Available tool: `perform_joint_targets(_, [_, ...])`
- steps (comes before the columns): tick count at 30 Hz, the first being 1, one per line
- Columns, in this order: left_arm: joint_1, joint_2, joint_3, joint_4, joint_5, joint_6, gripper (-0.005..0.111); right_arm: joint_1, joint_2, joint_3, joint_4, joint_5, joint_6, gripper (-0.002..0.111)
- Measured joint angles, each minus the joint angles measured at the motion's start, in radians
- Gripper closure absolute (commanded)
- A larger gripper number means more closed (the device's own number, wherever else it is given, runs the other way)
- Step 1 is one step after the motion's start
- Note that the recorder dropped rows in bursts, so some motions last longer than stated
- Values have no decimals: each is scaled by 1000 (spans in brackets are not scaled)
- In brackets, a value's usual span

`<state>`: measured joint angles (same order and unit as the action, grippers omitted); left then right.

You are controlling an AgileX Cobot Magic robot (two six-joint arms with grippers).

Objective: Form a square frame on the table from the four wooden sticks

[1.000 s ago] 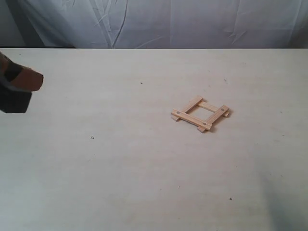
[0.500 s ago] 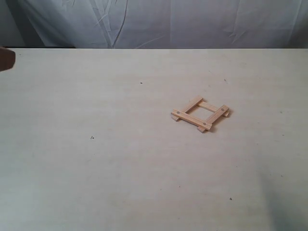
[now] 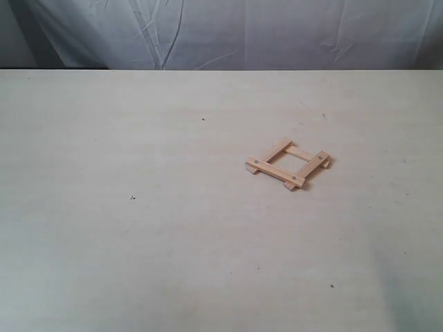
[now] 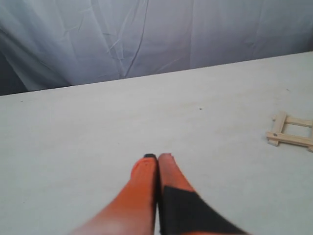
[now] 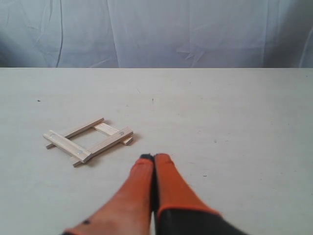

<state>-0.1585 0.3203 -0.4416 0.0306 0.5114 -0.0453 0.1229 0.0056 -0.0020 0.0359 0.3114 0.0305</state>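
Note:
The four wooden sticks lie as a square frame (image 3: 288, 164) on the table (image 3: 173, 228), right of centre in the exterior view; two upper strips with dark holes cross two lower ones. The frame (image 4: 291, 132) shows far off in the left wrist view, and the frame (image 5: 88, 139) lies close in the right wrist view. My left gripper (image 4: 157, 157) is shut with nothing between its orange fingers, well away from the frame. My right gripper (image 5: 154, 157) is shut and empty too, a short way from the frame. Neither gripper shows in the exterior view.
A creased white cloth (image 3: 228, 31) hangs behind the table's far edge. A few tiny dark specks (image 3: 132, 198) dot the tabletop. Nothing else stands on it.
The left arm, seen at the exterior view's left edge a second ago, has drawn out of that view. The frame has not moved.

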Motion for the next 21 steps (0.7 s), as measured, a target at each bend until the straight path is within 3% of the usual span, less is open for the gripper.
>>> perform_joint_targets(8, [21,-209,218,-8,-66,0,107,0,0,0,0,0,0,108])
perform_joint_targets(14, [21,-295,369,-8,-209,0,107,0,0,0,0,0,0,108])
perform_joint_targets(21, [21,-314,437,-8,-260,0,107,0,0,0,0,0,0,108])
